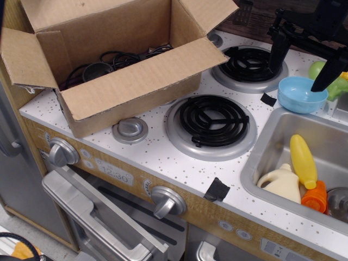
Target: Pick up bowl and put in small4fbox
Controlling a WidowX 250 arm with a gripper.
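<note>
One sink lies nearest us at four o'clock, and beyond it, at two o'clock on the speckled surface, sits the bowl. Our tool hangs above it with fingers spread wide, one tip over the far rim, so the bowl lies just below. The small4fbox waits open, well apart at ten o'clock.

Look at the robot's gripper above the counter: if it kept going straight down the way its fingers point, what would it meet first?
Probably the light-blue bowl. The gripper points down with one finger over the bowl's right rim and the other to its left, jaws apart. Depth is unclear from this single view, so the left finger might reach the counter instead.
</note>
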